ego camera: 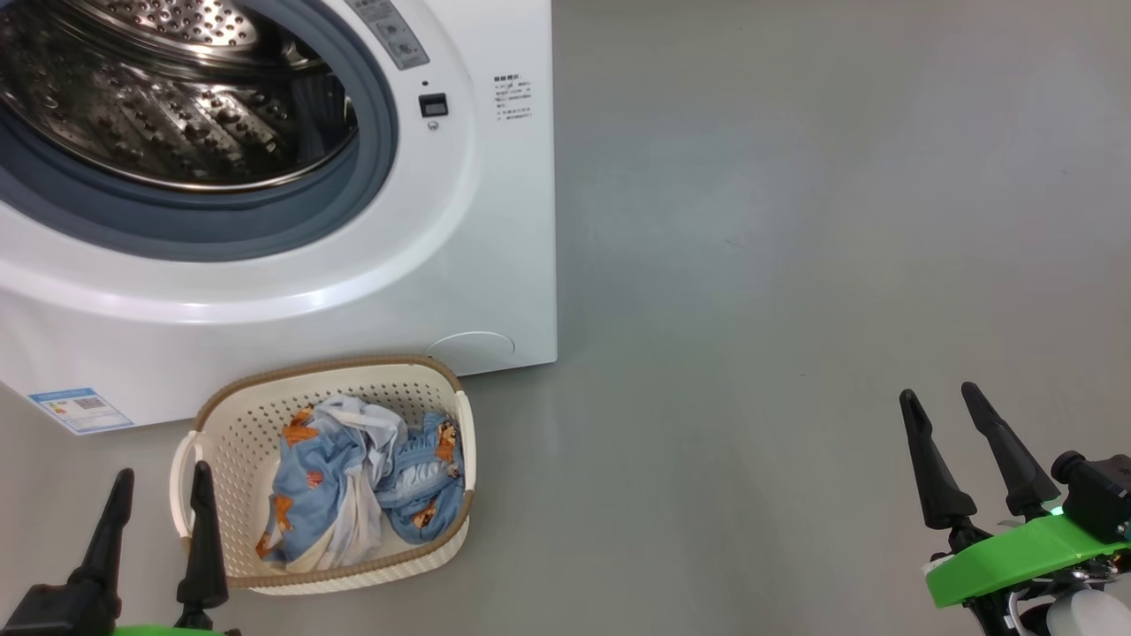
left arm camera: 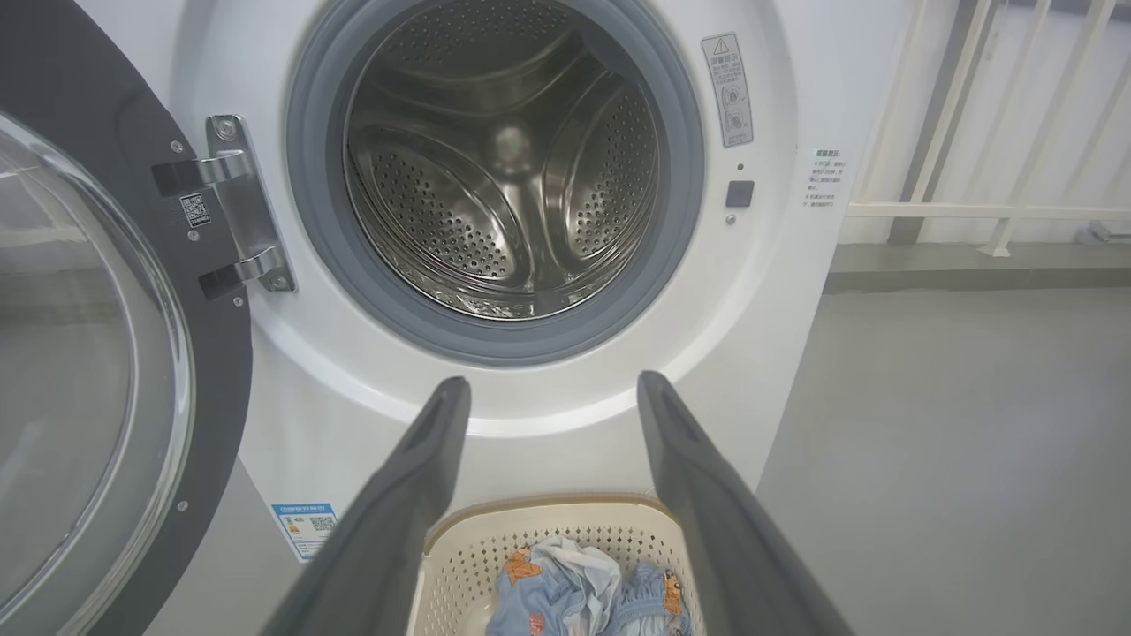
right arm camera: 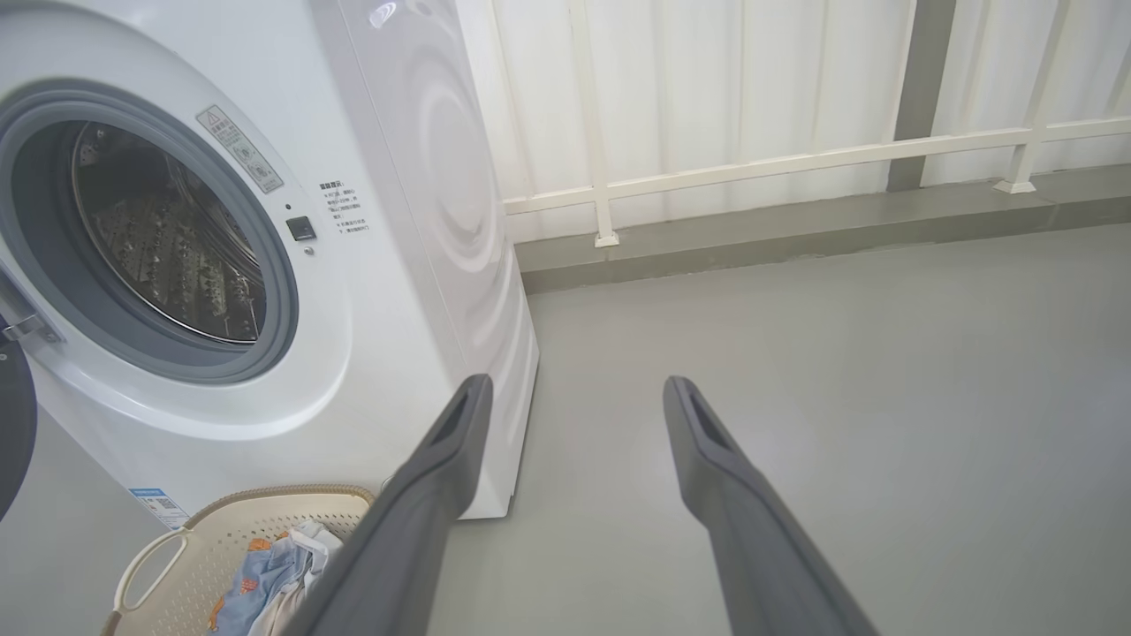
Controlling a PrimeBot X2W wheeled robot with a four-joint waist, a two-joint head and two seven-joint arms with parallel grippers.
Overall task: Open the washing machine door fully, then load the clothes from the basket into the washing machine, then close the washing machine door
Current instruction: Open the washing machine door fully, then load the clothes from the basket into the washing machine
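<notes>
Left wrist view, far left: large round washing machine door (left arm camera: 88, 353), glossy black rim and bulging clear glass, swung wide open; right of it the bare steel drum (left arm camera: 504, 194) of the white front-loading washing machine (left arm camera: 760, 291). Head view, lower left: left hand (ego camera: 163, 473) spread and empty, just beside the small cream-white perforated plastic basket (ego camera: 327, 365) on the grey floor (ego camera: 795, 265). Inside, crumpled light-blue clothes (ego camera: 336, 486) with orange prints and white fabric: probably light, limp, apt to trail; best pinched at a raised fold mid-heap. Far right, right hand (ego camera: 937, 395) spread, empty, well apart.
</notes>
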